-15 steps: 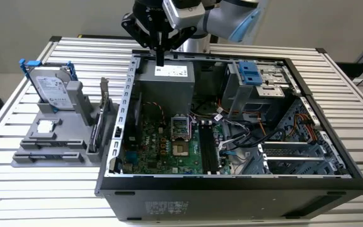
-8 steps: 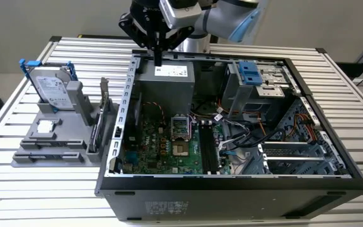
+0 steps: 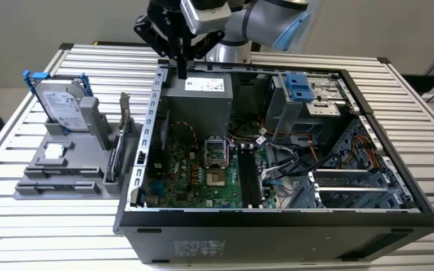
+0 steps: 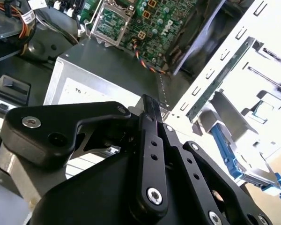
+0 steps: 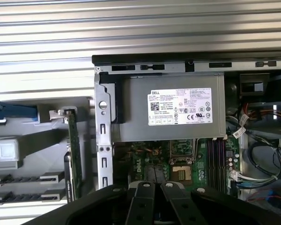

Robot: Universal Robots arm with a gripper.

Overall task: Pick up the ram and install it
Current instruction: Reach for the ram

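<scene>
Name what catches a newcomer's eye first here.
The open black computer tower lying on its side on the slatted metal table dominates, its green motherboard exposed. The black tool hangs above the grey power supply box at the tower's far edge. At the exterior view's left, a grey rack holds a silver hard drive with blue rails.

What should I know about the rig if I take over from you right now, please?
Gripper: fingers shut, nothing held, hovering over the case at its far edge, above the power supply.
Ram: apparently on edge in the grey holder outside the case, untouched.
Motherboard slots: look empty.
Done: nothing yet.
Left: pick-up and install.
</scene>
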